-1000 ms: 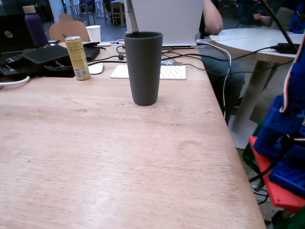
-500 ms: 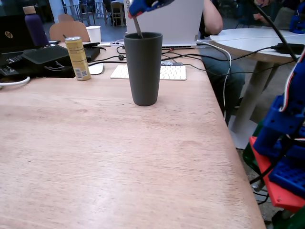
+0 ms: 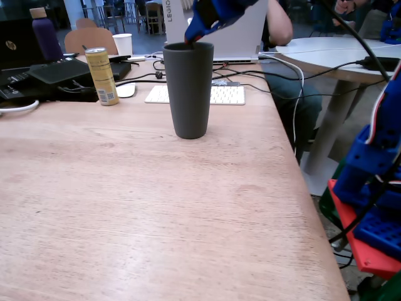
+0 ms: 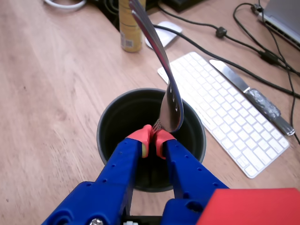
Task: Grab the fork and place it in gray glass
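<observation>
Gripper point(image 4: 152, 137) is pinched on the fork point(image 4: 161, 65), its two red-tipped blue fingers nearly together, just inside the mouth of the glass point(image 4: 108, 123). In the wrist view the grip falls at the broad end of the fork, where the tine roots show as short slots; the tines themselves point up out of the glass and are in plain view above the fingertips. From the grip the tined end runs toward 12 o'clock, leaning a little toward 11, and leaves the picture at its top edge beside the can point(image 4: 127, 28).

The relation that matters is fork against rim. In the wrist view the grip sits over the open mouth, slightly toward 3 o'clock of its centre, with the far rim crossing behind the fork's broad part. The fork's long axis leans over that far rim instead of lining up with the glass's own upright axis.

The fixed view shows the gripper point(image 3: 190, 39) at the top of the glass point(image 3: 188, 88), just left of the rim's middle, with the blue arm rising toward 1 o'clock. The fork's tines cannot be made out there.

My reading is that the placing is nearly done: the fork's lower end looks inside the rim, so letting go should send it sliding down to rest tilted against the wall. Because the tined end leans outward, it may tip against the rim on release, and whether the handle already touches the bottom cannot be told.

The keyboard point(image 4: 234, 112) lies just beyond the glass toward 2 o'clock.
</observation>
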